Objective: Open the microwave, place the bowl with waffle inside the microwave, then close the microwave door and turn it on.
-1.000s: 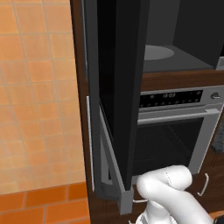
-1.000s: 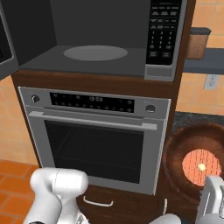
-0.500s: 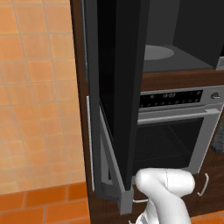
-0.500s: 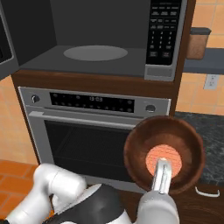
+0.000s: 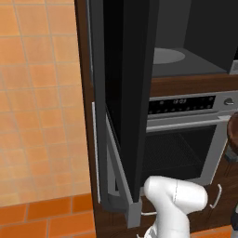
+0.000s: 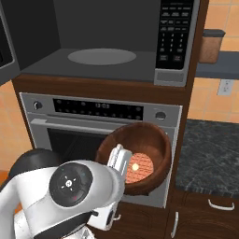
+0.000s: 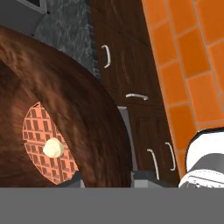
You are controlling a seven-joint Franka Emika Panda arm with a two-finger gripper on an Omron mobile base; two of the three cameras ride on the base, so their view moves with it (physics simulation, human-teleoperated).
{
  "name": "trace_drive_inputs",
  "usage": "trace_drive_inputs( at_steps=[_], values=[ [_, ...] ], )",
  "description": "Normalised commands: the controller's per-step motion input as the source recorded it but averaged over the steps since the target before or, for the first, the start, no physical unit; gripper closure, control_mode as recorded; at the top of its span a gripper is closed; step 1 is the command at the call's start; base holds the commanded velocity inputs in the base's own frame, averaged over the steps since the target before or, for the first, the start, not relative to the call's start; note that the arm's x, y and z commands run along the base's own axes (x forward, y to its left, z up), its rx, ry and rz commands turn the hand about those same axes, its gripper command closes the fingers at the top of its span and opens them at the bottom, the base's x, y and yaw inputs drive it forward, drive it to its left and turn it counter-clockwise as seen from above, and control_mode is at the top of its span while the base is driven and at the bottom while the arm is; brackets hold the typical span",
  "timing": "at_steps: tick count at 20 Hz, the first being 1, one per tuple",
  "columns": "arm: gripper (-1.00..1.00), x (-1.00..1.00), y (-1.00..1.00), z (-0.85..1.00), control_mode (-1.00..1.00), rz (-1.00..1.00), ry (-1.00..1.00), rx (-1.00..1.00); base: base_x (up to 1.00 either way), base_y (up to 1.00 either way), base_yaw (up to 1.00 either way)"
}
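The bowl [image 6: 140,161] is in my tool [image 6: 119,158], which is closed on its rim at the near side. In the right base view the bowl is held in the air in front of the oven [image 6: 93,140], tilted so that its opening faces the camera, below the open cavity of the microwave [image 6: 102,42]. It is reddish-brown, and inside it lies a round waffle [image 6: 137,167] with a small pale lump in its middle. In the hand view the bowl [image 7: 65,118] is very close and fills the left part, the waffle [image 7: 47,146] rests against its inner wall, and one finger [image 7: 146,178] of my tool is outside the rim while the other sits inside.

The microwave is open. Its grey round turntable [image 6: 101,56] lies flat on the dark floor of the cavity, and the black button panel [image 6: 174,35] stands at the right of the cavity. In the left base view the microwave door [image 5: 123,93] is swung far out toward the camera, a tall black panel with a grey frame, and it hides the left part of the oven [image 5: 186,135]. Only the edge of the bowl [image 5: 233,132] is seen there at the right border.

To the right of the oven there is a dark speckled desk [image 6: 210,154] with wooden drawers under it, and a brown jar [image 6: 212,45] stands higher on a shelf beside the microwave.
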Motion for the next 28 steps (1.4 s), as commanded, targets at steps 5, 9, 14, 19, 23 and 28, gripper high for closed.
trace_drive_inputs(
  at_steps=[5, 9, 14, 19, 23, 28],
  values=[
    [1.0, -0.01, 0.22, 0.44, -1.0, 0.0, 0.05, 0.12, 0.0, 0.0, 0.0],
    [1.0, 0.05, 0.53, 0.36, -1.0, 0.0, 0.0, 0.23, 0.0, 0.0, 0.0],
    [1.0, 0.01, 0.86, 0.3, -1.0, 0.06, -0.26, 0.07, 0.0, 0.0, 0.0],
    [1.0, 0.0, 0.95, 0.43, -1.0, -0.01, -0.54, 0.01, 0.0, 0.0, 0.0],
    [1.0, 0.0, 0.6, 0.93, -1.0, -0.02, -0.3, -0.11, 0.0, 0.0, 0.0],
    [1.0, 0.38, 0.08, 0.55, -1.0, 0.01, 0.18, -0.06, 0.0, 0.0, 0.0]
  ],
)
